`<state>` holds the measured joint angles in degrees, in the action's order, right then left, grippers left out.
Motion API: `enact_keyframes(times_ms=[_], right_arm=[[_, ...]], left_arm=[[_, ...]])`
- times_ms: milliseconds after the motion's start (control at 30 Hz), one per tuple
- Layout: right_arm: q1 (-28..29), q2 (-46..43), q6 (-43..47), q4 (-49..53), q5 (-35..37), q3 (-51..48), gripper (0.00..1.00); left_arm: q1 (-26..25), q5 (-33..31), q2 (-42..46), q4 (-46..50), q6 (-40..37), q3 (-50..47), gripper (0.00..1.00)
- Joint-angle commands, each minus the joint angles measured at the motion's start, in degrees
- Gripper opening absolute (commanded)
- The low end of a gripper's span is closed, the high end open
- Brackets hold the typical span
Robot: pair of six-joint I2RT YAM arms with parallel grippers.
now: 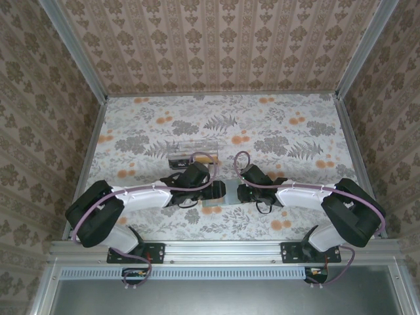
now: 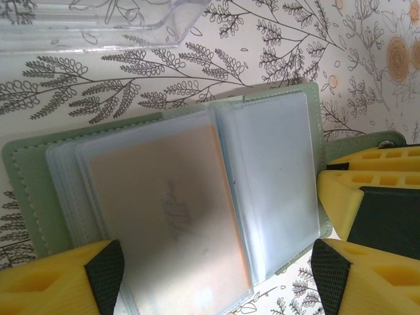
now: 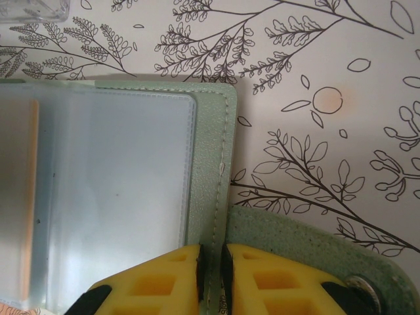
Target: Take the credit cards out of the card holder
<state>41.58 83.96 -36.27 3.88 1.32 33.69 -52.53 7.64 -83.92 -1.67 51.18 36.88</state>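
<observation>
Card holder [image 2: 29,170]: lay open on the flowered table [image 3: 315,65], between the two grippers and just on the near side of the clear box [image 1: 191,147].
Right gripper [image 3: 211,269]: fingers were closed on the right-hand edge of the green cover, beside the snap strap [image 3: 315,256].
Left gripper [image 2: 216,269]: fingers stood wide apart, one on each side of the clear sleeves [image 2: 275,164], gripping nothing.
Card [image 2: 164,197]: an orange-tinted one sat inside the top sleeve, not yet out.
Risk, wrong grab: closing here would likely have pinched sleeve and card together, so a pull would lift the whole booklet rather than slide the card free.
Risk, lost anchor: the right pinch sat on a narrow strip of soft cover; a hard tug from the left could have slipped it out and dragged the holder across the table.
Risk, slick plastic: the fingers could have slid off the glossy sleeve and let it flop shut.
Risk, missed cards: whether the lower sleeves held cards could not be told.
</observation>
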Motion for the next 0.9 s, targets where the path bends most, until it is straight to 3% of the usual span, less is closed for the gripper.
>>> enact_keyframes(times_ms=[0, 600, 867], right_arm=[[0.5, 2.7, -0.9, 1.2, 0.6, -0.5, 0.2], [0.6, 2.9, -0.9, 1.1, 0.5, -0.5, 0.2], [0.6, 3.1, -0.9, 1.1, 0.4, -0.4, 0.2]], left_arm=[[-0.5, -1.3, 0.7, 3.0, -0.7, 1.0, 0.78], [-1.1, 1.4, -3.0, -0.3, -0.4, 1.8, 0.78], [-1.3, 4.1, -4.2, -4.0, -0.2, 2.1, 0.85]])
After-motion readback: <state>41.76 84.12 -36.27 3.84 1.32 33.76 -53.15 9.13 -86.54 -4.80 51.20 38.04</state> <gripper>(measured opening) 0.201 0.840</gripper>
